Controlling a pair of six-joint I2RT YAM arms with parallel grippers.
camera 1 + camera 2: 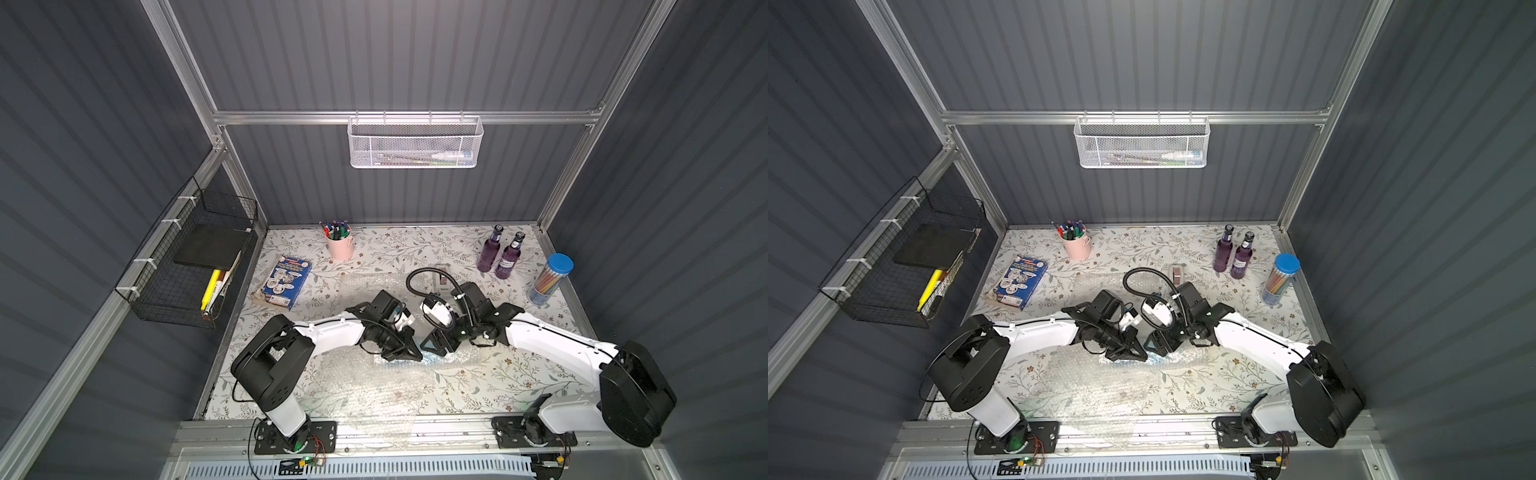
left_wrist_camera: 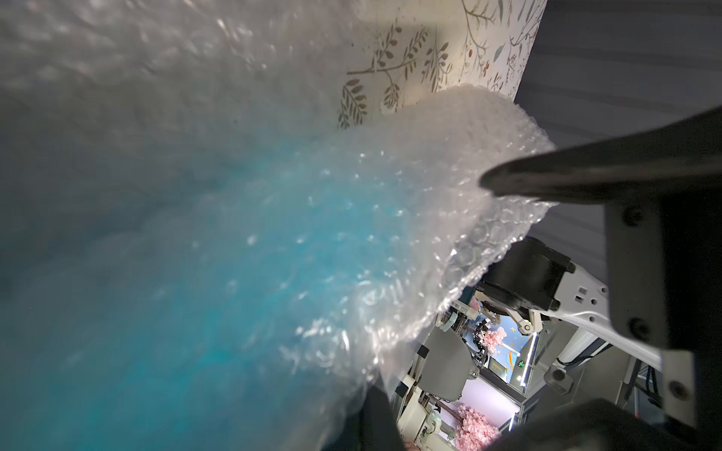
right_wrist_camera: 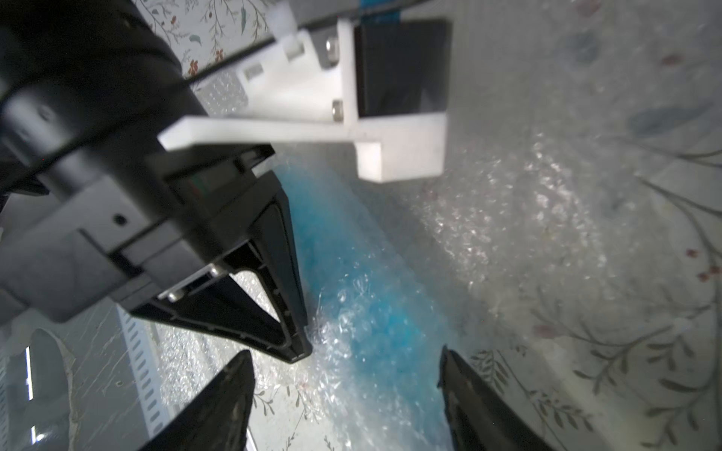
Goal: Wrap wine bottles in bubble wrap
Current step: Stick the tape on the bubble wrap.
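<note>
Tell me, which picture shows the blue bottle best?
The right wrist view: the blue bottle shows as a long blue streak through the bubble wrap. The left wrist view has it close but blurry. In both top views only a small blue sliver shows.

Table (image 1: 519, 374): cup of markers (image 1: 340, 246) rear left; box (image 1: 286, 282) left and forward of it. Two bottles (image 1: 508, 258) stand rear right, pencil tube (image 1: 547, 284) just right of them. Tape dispenser (image 1: 1178, 274) sits centre rear. Bubble wrap (image 1: 374, 390) lies centre front, a third bottle (image 3: 375, 324) on its side within its far fold. Wire basket (image 1: 137, 299) hangs on the left wall, mesh basket (image 1: 415, 143) on the back wall.
</note>
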